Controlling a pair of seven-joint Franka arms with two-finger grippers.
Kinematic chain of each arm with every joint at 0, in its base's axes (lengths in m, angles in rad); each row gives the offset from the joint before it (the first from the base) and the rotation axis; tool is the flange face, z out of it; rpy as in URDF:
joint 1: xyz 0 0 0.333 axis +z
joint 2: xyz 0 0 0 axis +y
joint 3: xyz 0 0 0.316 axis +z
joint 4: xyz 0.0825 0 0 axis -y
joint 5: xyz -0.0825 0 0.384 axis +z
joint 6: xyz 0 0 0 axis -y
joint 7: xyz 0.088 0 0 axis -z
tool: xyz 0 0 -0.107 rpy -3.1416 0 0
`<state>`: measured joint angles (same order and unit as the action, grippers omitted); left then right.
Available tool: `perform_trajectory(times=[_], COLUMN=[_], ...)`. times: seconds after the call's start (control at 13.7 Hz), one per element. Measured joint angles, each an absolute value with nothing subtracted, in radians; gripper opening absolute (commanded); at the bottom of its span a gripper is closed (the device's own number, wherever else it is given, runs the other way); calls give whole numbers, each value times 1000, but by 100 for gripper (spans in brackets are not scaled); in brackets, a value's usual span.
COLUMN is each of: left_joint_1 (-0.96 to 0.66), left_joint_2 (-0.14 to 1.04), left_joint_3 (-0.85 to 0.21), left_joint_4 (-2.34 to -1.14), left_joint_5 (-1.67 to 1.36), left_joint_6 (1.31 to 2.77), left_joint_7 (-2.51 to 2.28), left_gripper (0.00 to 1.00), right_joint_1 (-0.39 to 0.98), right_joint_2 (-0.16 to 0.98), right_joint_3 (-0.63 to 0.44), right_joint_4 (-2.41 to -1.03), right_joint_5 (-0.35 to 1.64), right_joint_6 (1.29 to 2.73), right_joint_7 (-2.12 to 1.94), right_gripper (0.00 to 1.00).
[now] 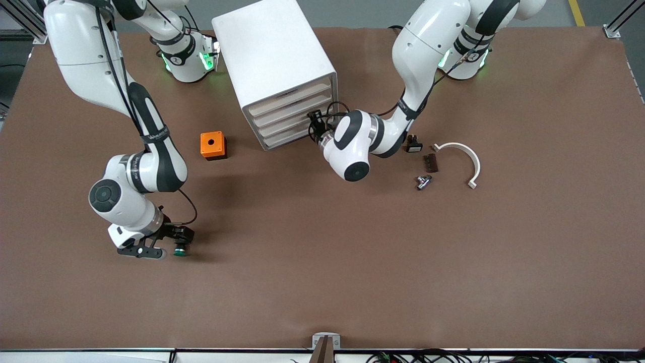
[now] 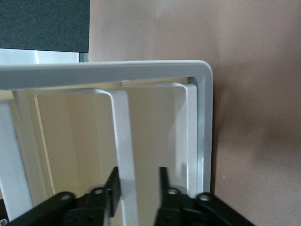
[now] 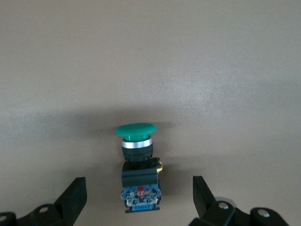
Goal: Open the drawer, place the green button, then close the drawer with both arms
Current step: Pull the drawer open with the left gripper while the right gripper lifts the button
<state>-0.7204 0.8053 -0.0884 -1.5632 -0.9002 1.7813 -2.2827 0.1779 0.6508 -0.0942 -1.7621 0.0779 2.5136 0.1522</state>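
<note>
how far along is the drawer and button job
Early. Nothing is done: all drawers look shut. The left gripper straddles a drawer front edge of the cabinet, open. The right gripper is open around the button on the table. Opening, placing and closing remain.

front: high, faces robots | left wrist: close on cabinet (image 2: 141,75)

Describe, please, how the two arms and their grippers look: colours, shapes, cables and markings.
Both arms are thick, rounded white segments with black joint bands. A thin black cable runs along each. Green lights glow at both bases. The right gripper and the left gripper are black, with two flat fingers on a black crossbar; silver screws show in both wrist views. A forearm band carries small white lettering, too small to read.
</note>
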Motion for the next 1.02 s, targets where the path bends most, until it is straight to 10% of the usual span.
perform_trajectory(times=[0.51, 0.87, 0.95, 1.02], left_joint_1=[-671, -553, -543, -533], left_joint_2=[806, 811, 814, 817], left_joint_3=[-67, -63, -63, -63], left_joint_4=[-1533, -1473, -1461, -1452], left_joint_5=[-896, -820, -812, -808], left_joint_6=[1766, 1765, 1765, 1765], left_joint_7=[-2275, -2260, -2254, -2240], left_gripper=[1, 6, 14, 34], right_joint_1=[179, 181, 182, 182], right_joint_2=[693, 704, 706, 706], right_joint_3=[-93, -82, -81, -81], right_joint_4=[-1749, -1748, -1748, -1748], right_joint_5=[81, 93, 94, 94], right_joint_6=[2541, 2541, 2541, 2540], right_joint_7=[152, 152, 152, 152], right_gripper=[86, 25, 1, 0])
